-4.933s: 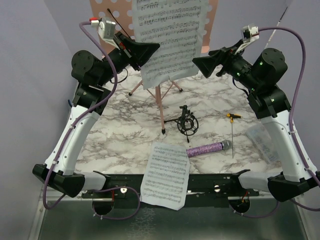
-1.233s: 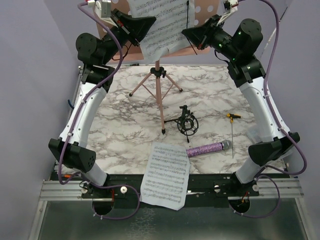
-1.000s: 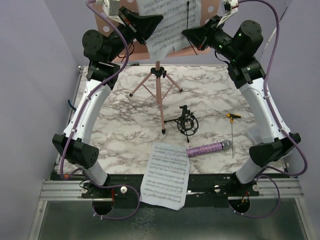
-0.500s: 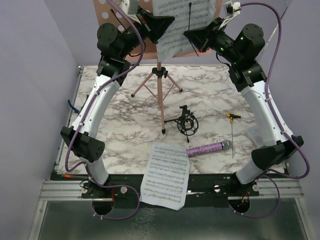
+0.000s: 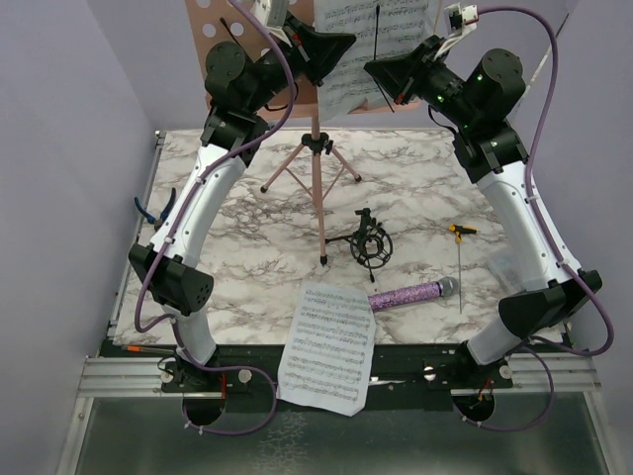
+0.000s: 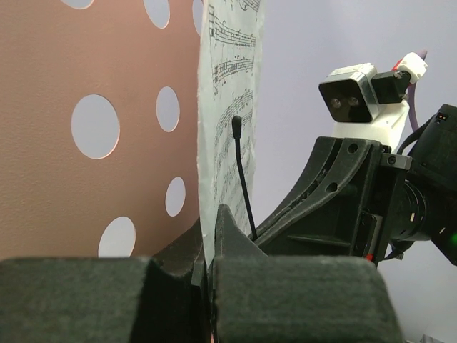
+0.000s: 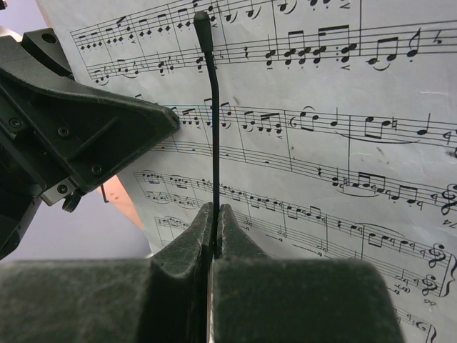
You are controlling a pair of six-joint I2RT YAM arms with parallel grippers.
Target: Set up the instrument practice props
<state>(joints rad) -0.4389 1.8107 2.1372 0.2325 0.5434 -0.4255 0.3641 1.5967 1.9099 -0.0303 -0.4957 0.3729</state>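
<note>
Sheet (image 5: 346,20) stood against the pink stand (image 5: 315,188) at 12 o'clock on the counter (image 5: 247,257). Left gripper (image 6: 208,243) was pressed tight on the sheet's edge. Right gripper (image 7: 214,221) pinched the thin black wire (image 7: 213,107) lying over the notes. Paper is light and floppy and could rip, so hold it softly by the edge. The stand's top was cut off, and the sheet partly hid its ledge. Another sheet (image 5: 326,346) lay at 6 o'clock.

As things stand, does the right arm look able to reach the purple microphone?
Likely yes, once freed: the right pincer is shut on the black page wire. The microphone lies uncovered on the table.
</note>
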